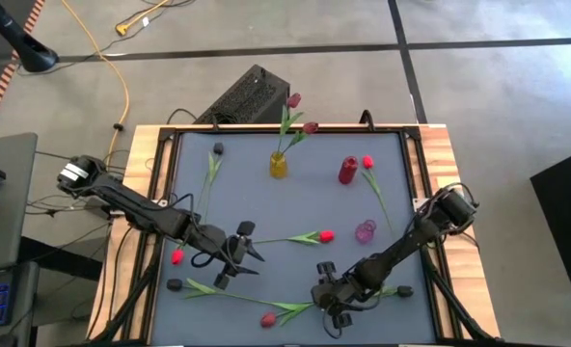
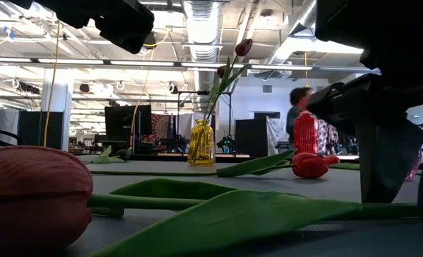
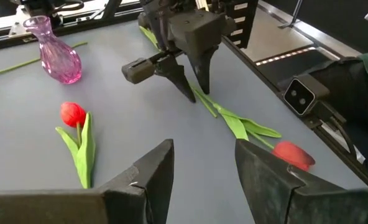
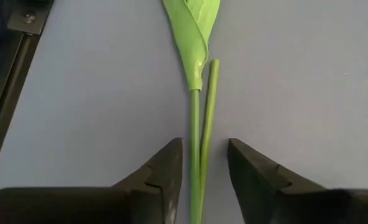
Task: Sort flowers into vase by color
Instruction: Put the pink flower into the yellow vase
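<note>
High view is showing the right pincer (image 1: 332, 306) hanging low at the near edge of the worktop (image 1: 266, 202), its fingers apart and straddling two green stems (image 4: 200, 134) without yet clamping them. The left pincer (image 1: 239, 253) is hovering open and empty beside a red tulip (image 1: 325, 234). Two maroon tulips (image 1: 293, 100) are standing in the yellow vase (image 1: 279, 165); other tulips are lying scattered around the red vase (image 1: 347, 171) and pink vase (image 1: 365, 231).

Open-plan lab — exposed ceiling ducts (image 2: 197, 21), monitors (image 2: 126, 121), concrete floor (image 1: 498, 87).
</note>
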